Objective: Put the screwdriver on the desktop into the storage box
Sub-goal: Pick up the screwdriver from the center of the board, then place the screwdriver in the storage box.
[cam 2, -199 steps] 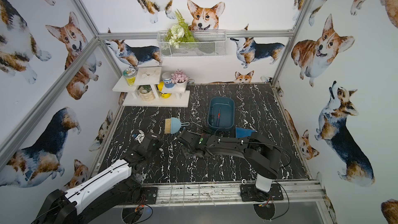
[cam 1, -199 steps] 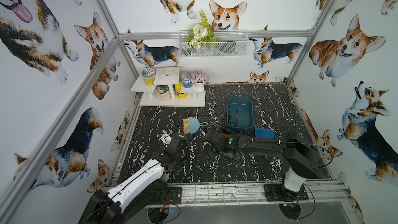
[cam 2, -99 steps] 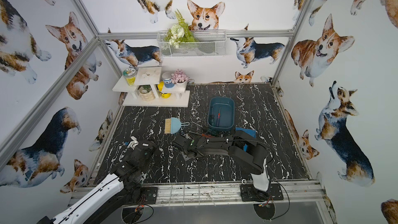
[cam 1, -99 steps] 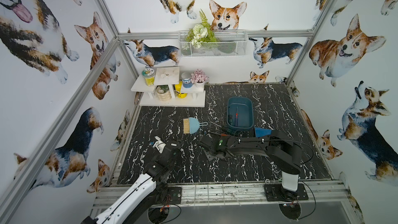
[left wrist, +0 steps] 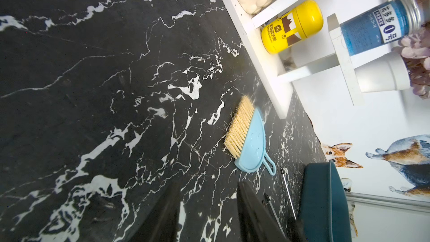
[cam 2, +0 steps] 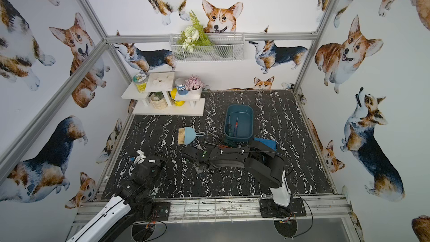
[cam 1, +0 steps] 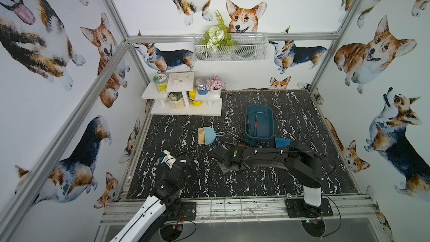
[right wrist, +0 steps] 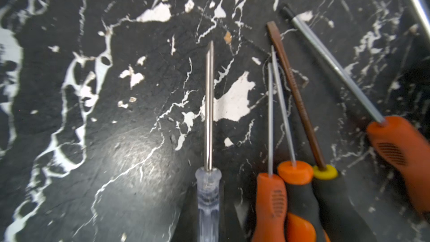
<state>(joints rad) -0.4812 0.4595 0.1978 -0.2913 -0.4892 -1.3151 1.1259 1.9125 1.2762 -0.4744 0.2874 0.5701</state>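
Note:
In the right wrist view my right gripper [right wrist: 207, 215] is shut on the clear handle of a screwdriver [right wrist: 209, 112], whose steel shaft points out over the black veined desktop [right wrist: 116, 89]. Several orange-handled screwdrivers [right wrist: 271, 196] lie just beside it. In both top views the right gripper [cam 1: 217, 153] [cam 2: 189, 153] sits low over that pile. Beyond it stands the teal storage box [cam 1: 271, 122] [cam 2: 239, 107], with two screwdrivers [cam 1: 255, 125] inside. My left gripper [left wrist: 208, 186] [cam 1: 172, 159] stands open and empty at the front left.
A blue brush [cam 1: 206, 135] [left wrist: 246, 140] lies left of the box. A blue dustpan [cam 1: 281, 142] lies at the box's near corner, partly under the right arm. The white tiered shelf [cam 1: 186, 110] with jars fills the back left corner.
The right gripper has shut on the clear-handled screwdriver after shifting slightly left. The left arm has drawn back toward the front left.

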